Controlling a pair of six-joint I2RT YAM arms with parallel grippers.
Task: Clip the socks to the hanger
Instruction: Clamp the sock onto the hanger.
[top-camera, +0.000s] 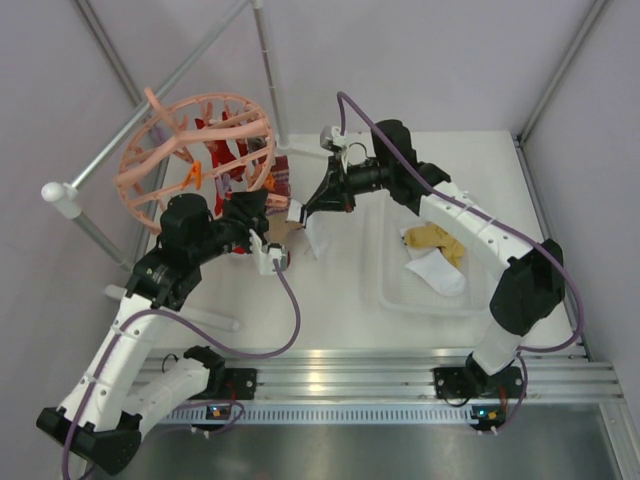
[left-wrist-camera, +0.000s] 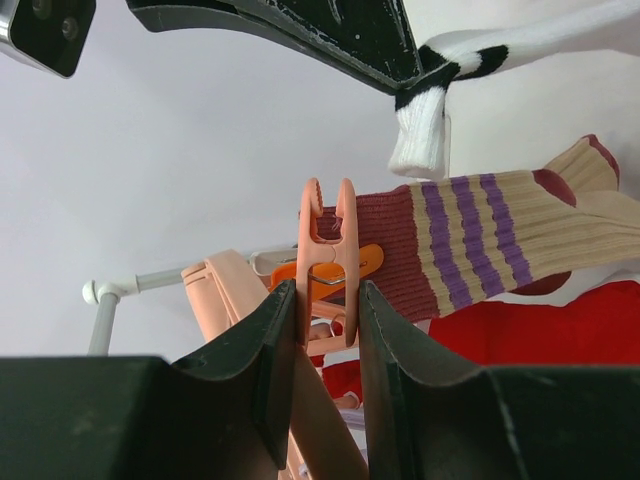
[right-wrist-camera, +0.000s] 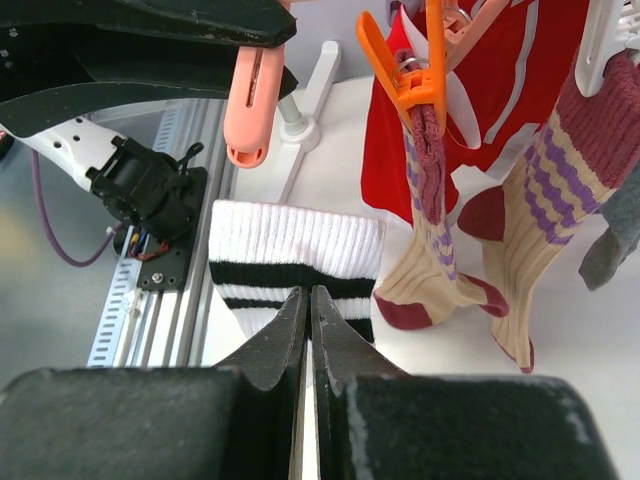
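Left pincer (left-wrist-camera: 328, 292) clenched on 1 peach clip (left-wrist-camera: 328, 230). Right pincer (right-wrist-camera: 308, 300) grasps the white black-striped sock (right-wrist-camera: 290, 245). We note its cuff edge just beside that clip's tip.

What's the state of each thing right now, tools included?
left tool: shut on peach clip
peach clip: no sock in it
right tool: shut on white striped sock
white striped sock: held up near the clip, unclipped
hanger: hanging, tilted, socks on it
beige striped sock: clipped on hanger
yellow sock: lying in tray, unclipped
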